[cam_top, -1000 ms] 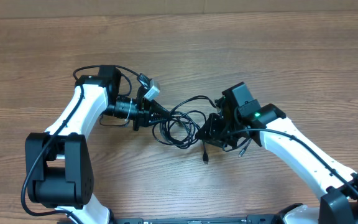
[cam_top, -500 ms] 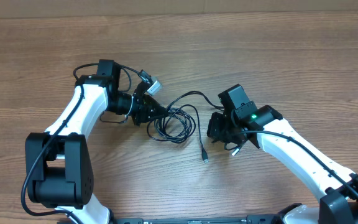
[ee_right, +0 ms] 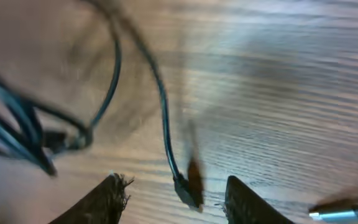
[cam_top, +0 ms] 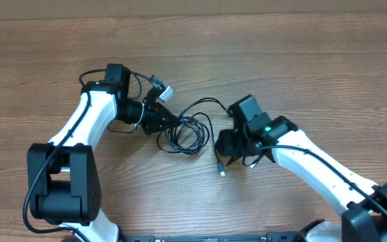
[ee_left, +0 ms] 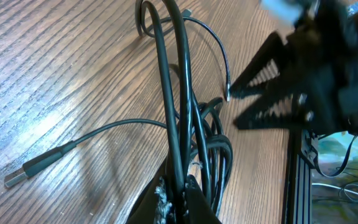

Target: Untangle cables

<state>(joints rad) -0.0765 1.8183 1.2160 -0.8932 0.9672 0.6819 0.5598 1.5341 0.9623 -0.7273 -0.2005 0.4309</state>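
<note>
The left gripper (ee_left: 178, 200) was pressed together, pinching the bunched cables (cam_top: 185, 131), which hung looped above the wooden table (cam_top: 301, 60) between the two arms, while the right gripper (ee_right: 176, 193) stood spread and empty over one loose cord end (ee_right: 182, 185)

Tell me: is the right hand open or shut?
Open. The right wrist view shows the right hand with its fingers apart and a cable plug in the gap, not pinched.
</note>
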